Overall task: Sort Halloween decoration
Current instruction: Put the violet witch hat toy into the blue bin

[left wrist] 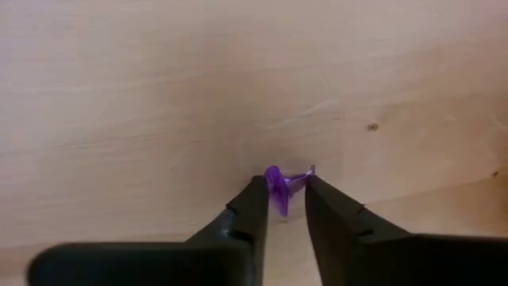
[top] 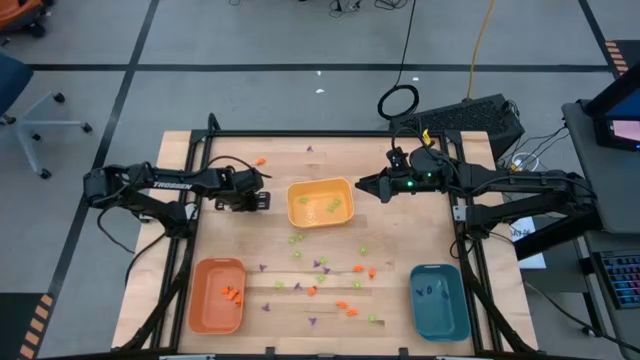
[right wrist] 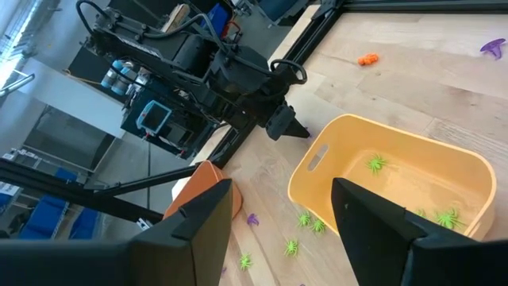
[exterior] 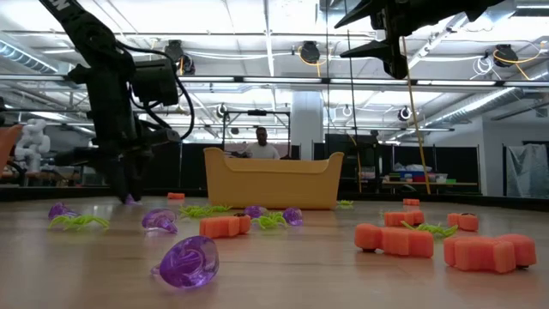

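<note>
Purple piece (left wrist: 279, 184) sits pinched in left pincer (left wrist: 282, 199) on wooden table (left wrist: 159, 95); right pincer (right wrist: 282, 210) gapes.

Left claw (top: 262, 201) left of tray (top: 320, 204).

Orange tray (top: 216, 296), yellow tray (top: 321, 204) and teal tray (top: 440, 301) sit on the wooden table (top: 330, 165).

I see a pale wooden desk (top: 230, 235) inside a dark frame; on it sit a yellow tray (top: 320, 203) near the middle, an orange tray (top: 217, 295) at the front left, a teal tray (top: 440, 300) at the front right; tiny orange, green and purple Halloween pieces (top: 320, 275) lie scattered between them.
</note>
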Controlling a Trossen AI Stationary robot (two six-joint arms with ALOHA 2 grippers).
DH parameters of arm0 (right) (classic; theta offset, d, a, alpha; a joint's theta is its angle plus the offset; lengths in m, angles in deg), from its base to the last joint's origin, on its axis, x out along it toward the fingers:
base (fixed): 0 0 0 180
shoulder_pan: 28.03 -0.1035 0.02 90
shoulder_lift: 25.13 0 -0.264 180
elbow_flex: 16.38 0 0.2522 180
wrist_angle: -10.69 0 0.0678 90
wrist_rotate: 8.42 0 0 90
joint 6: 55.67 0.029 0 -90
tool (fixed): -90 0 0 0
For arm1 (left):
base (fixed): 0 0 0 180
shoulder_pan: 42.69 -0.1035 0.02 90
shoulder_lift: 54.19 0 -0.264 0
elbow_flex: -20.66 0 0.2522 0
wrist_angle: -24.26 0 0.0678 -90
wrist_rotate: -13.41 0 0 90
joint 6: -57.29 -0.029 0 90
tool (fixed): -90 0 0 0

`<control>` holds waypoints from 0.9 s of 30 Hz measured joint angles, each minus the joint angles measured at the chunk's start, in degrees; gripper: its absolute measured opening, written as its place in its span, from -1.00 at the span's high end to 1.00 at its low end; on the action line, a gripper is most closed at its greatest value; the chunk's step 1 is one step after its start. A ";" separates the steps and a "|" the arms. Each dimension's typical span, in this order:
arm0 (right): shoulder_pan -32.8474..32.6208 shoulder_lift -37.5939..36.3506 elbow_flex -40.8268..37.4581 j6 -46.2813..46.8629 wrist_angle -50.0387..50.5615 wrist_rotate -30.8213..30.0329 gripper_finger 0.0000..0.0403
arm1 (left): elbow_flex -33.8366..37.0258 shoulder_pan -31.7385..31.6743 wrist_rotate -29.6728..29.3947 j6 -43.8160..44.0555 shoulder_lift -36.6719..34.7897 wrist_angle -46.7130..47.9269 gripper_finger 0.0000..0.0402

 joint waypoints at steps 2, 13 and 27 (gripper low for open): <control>0.00 0.00 0.00 0.00 0.00 0.00 0.00 | 0.02 -0.02 0.20 -0.20 0.00 -0.56 0.78; 0.00 0.00 0.00 -0.15 0.00 -0.01 0.00 | -0.01 0.04 0.67 -1.28 0.04 -3.52 0.99; -0.02 0.00 0.00 -1.07 0.00 0.00 0.00 | 0.10 0.02 4.30 0.03 -9.12 -3.67 1.00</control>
